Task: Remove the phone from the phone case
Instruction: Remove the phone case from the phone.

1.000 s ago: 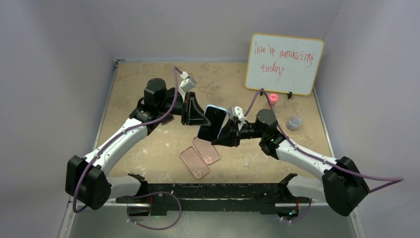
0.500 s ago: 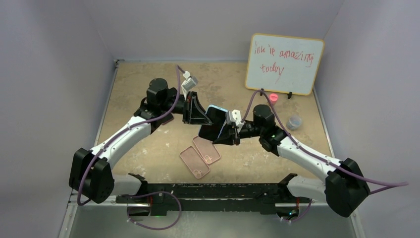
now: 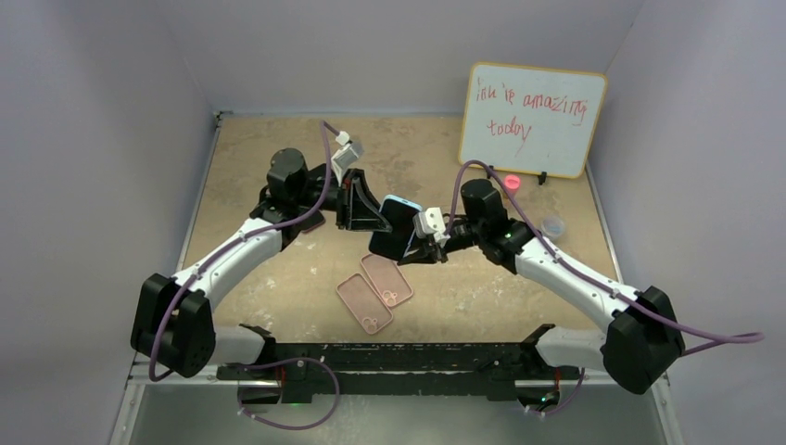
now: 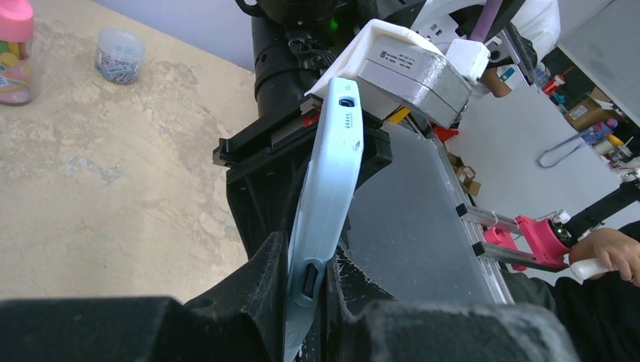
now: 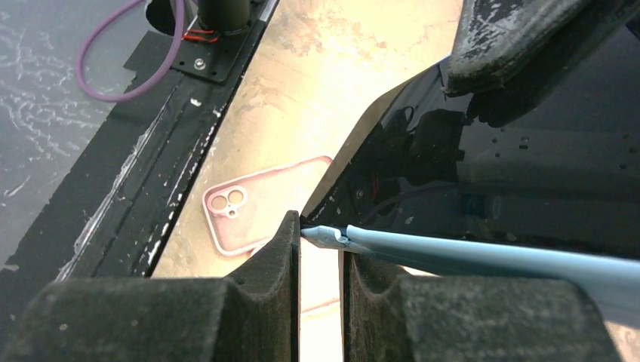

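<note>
Since the light blue case (image 4: 332,173) looks like soft, rubbery silicone and the phone (image 3: 393,234) inside is a stiff slab with a glossy black screen, the case will probably flex and peel while the phone stays rigid. The glass is likely slippery and breakable, so the sensible hold is one firm pinch across the cased edge and another on the thin lip at a corner. The phone hangs in the air over the middle of the table (image 3: 278,148), tilted, between the two arms and above two empty pink cases (image 3: 375,292) lying flat. The left gripper (image 4: 306,298) is nearly closed, clamping the case's long edge beside a side cut-out. The right gripper (image 5: 321,253) is also almost shut, its fingers pinching the pale blue corner lip.
</note>
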`<state>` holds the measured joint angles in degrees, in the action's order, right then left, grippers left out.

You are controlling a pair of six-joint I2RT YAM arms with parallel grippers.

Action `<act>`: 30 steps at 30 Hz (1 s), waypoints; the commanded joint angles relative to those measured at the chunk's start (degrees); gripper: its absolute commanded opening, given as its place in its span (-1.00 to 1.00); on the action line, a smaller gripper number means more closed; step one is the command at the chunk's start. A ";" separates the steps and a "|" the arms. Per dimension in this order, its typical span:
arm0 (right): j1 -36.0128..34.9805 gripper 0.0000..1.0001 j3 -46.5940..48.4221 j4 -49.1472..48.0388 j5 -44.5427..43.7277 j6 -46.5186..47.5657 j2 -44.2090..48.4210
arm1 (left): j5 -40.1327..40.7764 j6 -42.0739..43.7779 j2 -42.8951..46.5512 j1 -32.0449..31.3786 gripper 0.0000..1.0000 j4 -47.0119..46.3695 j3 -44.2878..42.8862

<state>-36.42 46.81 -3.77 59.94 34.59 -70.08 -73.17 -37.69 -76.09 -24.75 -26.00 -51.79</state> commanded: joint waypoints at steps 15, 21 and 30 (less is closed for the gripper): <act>-1.98 -0.84 4.15 -5.14 -7.57 10.38 -1.54 | 7.51 0.38 -3.23 -0.21 -1.00 12.32 -3.63; -1.98 -0.81 -5.28 -28.24 -15.79 -11.42 1.02 | 9.00 -3.32 0.75 -0.14 -1.00 6.07 1.88; -1.98 -0.69 -17.38 -61.86 -21.00 -43.09 0.87 | 12.91 -13.96 1.78 -0.49 -1.00 -10.96 11.73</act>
<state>-38.46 30.81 -35.09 45.67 8.19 -70.98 -63.24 -43.79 -74.89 -24.03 -29.43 -42.98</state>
